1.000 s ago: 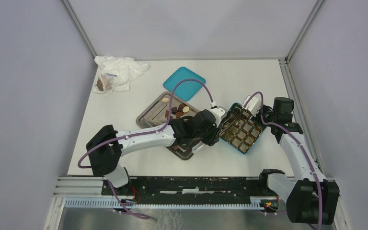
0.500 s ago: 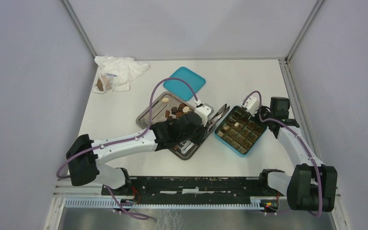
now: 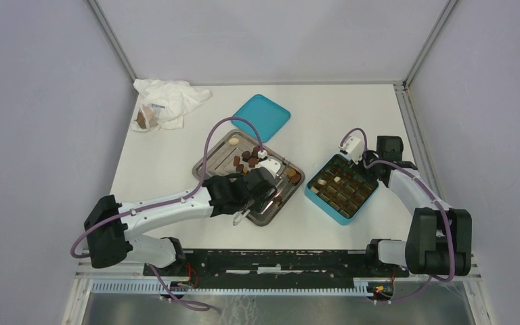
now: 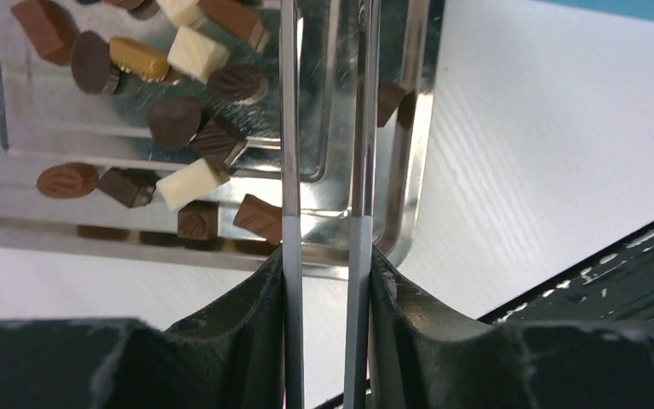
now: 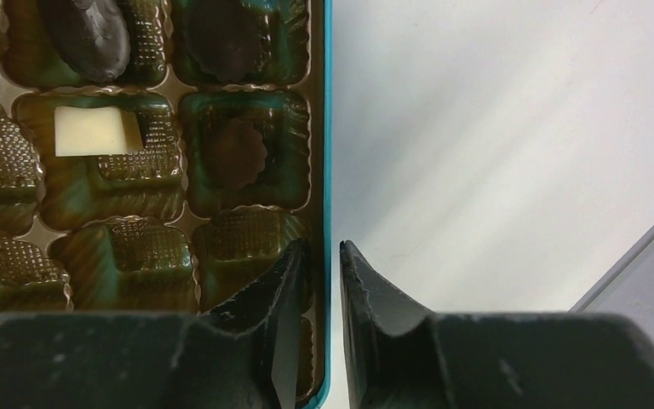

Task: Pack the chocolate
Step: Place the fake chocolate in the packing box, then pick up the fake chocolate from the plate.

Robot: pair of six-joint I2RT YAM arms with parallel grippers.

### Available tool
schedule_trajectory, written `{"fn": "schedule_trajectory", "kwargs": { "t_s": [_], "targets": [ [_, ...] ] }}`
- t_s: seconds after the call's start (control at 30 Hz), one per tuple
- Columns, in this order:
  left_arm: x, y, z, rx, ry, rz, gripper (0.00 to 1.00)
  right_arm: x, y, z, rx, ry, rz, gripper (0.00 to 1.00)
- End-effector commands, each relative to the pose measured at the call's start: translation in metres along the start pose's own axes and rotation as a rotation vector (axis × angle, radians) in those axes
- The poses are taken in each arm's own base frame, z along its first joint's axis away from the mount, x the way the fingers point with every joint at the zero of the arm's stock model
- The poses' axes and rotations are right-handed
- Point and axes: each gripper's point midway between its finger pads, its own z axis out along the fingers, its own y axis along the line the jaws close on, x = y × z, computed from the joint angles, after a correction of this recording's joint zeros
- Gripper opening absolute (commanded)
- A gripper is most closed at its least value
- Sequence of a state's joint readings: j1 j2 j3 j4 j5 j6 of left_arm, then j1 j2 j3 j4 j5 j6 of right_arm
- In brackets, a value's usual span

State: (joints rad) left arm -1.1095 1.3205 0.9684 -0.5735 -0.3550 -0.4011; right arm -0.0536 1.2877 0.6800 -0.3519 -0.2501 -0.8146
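Several small chocolate pieces (image 3: 247, 157), dark, light brown and cream, lie in the steel tray (image 3: 206, 164); they also show in the left wrist view (image 4: 173, 119). My left gripper (image 3: 265, 184) (image 4: 325, 256) is shut on metal tongs (image 4: 290, 128) whose blades reach over the tray's near right corner (image 4: 415, 162). The tong tips are over the tray's right part. The teal box (image 3: 334, 212) holds some pieces in its brown cells, among them a white cube (image 5: 89, 132) and a dark disc (image 5: 237, 153). My right gripper (image 3: 372, 162) (image 5: 324, 251) is opening around the box's wall (image 5: 327, 128), one finger on each side.
The teal lid (image 3: 261, 116) lies behind the tray. A white wrinkly bag (image 3: 170, 100) with a brown lump sits at the back left. Frame posts and grey walls close in the table on three sides. The black rail runs along the near edge.
My left gripper with the tongs has moved left from beside the teal box to over the tray's near right part. My right arm has shifted slightly and its gripper is now opening around the box wall.
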Motion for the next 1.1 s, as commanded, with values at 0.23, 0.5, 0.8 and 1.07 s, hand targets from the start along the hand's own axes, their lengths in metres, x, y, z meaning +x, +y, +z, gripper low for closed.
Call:
{"fn": "schedule_trajectory", "kwargs": {
  "t_s": [0.23,0.5,0.8,1.07],
  "targets": [
    [-0.002,0.040,-0.008,-0.061,0.059,-0.162,0.42,-0.018,-0.023,-0.010,0.074,-0.027,0.005,0.49],
    [0.000,0.036,-0.007,-0.022,0.093,-0.241,0.43,-0.030,-0.026,-0.021,0.106,-0.087,0.006,0.68],
    [-0.007,0.051,-0.001,-0.066,0.106,-0.230,0.42,-0.038,-0.022,-0.026,0.096,-0.131,0.005,0.70],
    [-0.019,0.071,0.019,-0.066,0.140,-0.217,0.40,-0.040,-0.019,-0.025,0.075,-0.142,0.002,0.70]
  ]
}}
